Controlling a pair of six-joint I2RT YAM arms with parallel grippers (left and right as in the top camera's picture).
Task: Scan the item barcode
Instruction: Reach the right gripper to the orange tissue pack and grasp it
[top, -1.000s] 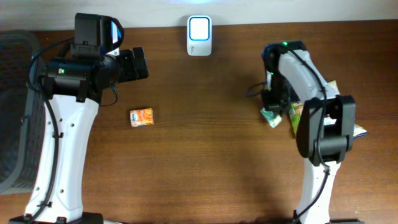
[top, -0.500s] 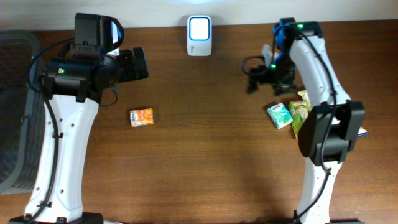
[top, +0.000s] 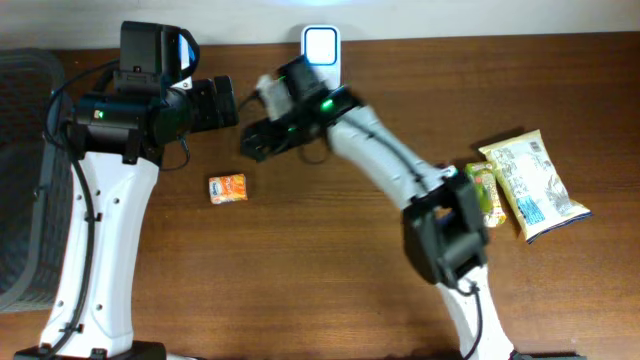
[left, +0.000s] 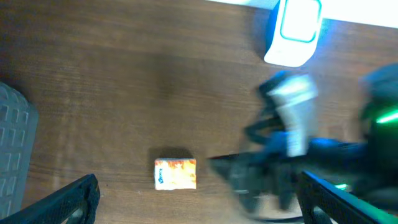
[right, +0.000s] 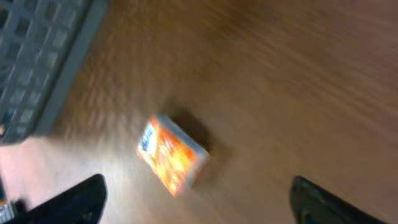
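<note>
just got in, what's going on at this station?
The right arm reaches across the table. The right end effector, open and empty, hovers near the small orange packet, which lies untouched. The left end effector is also open and empty. No item is held to the scanner by the back edge. Other snack packs lie at the right.

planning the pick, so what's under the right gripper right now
Mostly bare wooden table. The small orange box lies on it slightly off to one side, not squarely below the open right gripper. The box's underside cannot be seen.
</note>
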